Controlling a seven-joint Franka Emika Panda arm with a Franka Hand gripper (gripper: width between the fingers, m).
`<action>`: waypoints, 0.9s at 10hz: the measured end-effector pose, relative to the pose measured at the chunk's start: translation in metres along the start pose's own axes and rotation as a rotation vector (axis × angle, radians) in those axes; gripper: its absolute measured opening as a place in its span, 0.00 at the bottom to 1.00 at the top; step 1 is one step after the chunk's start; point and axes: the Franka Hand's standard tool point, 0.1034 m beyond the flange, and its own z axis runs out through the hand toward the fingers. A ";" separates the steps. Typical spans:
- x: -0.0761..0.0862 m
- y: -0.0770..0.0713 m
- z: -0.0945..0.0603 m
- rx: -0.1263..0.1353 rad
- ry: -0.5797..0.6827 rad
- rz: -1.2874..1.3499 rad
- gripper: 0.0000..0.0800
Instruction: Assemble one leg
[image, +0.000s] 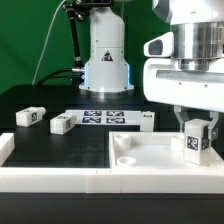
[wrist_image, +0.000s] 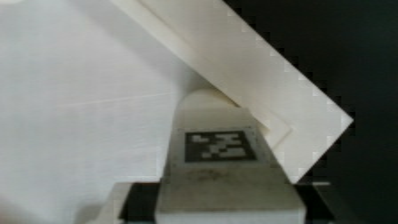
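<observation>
Gripper (image: 197, 128) clamped on the leg (image: 196, 139) — upright over the tabletop panel (image: 160, 153), near its corner on the exterior view's right. Marker board (image: 103, 118) behind, three loose legs (image: 62, 123) alongside — one (image: 29, 117) far left.

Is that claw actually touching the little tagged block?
Touching. In the wrist view the gripper fingers press both sides of the leg, no gap.
</observation>
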 end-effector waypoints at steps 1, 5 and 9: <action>0.000 0.000 0.000 0.000 0.000 0.082 0.37; -0.003 -0.001 0.001 0.006 -0.014 0.482 0.37; -0.006 -0.002 0.001 0.010 -0.033 0.862 0.37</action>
